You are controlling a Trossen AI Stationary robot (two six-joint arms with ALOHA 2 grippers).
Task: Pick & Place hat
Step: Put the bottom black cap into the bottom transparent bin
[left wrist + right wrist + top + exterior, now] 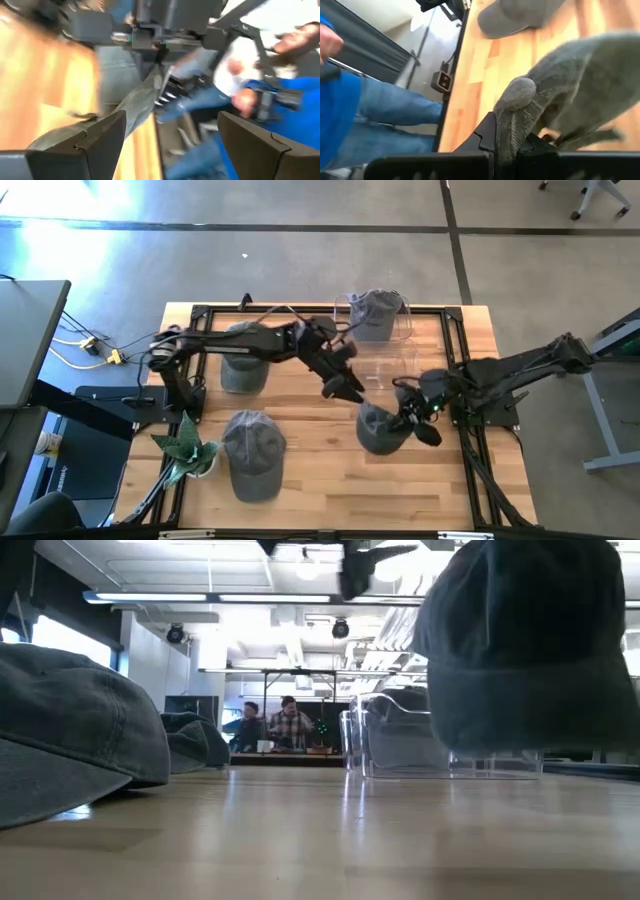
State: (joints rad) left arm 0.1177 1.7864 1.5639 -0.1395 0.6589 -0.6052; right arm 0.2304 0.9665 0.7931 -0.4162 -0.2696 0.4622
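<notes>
1. High view, from above the wooden table (320,480): the right gripper (418,420) has its fingers pressed together on a grey hat (378,428), which sits near the table's right side, just in front of a clear plastic bin (392,365).

2. Right wrist view: a fold of the hat's fabric (520,107) is bunched between the dark fingers, with the rest of the crown sagging away from the pinch. That sag suggests a light, soft, floppy thing that will drape and swing rather than keep its shape.

3. Low view: the held hat (525,650) hangs clear of the tabletop, in front of the clear bin (440,740), so it appears already lifted.

4. Judged from the cloth, the best hold is a firm pinch on a gathered fold of the crown or on the stiffer brim; a shallow bite on loose fabric could slip out.

5. The left gripper (345,380) stands with its fingers spread wide and empty above the middle of the table, just beside the bin and near the held hat but not touching it.

6. Three more hats are present: one (245,355) under the left arm at the back left, one (255,452) at the front left beside a small potted plant (185,445), and one (378,312) resting in a second bin at the back edge.

7. A person in blue shows beyond the table's edge in the wrist views.
</notes>
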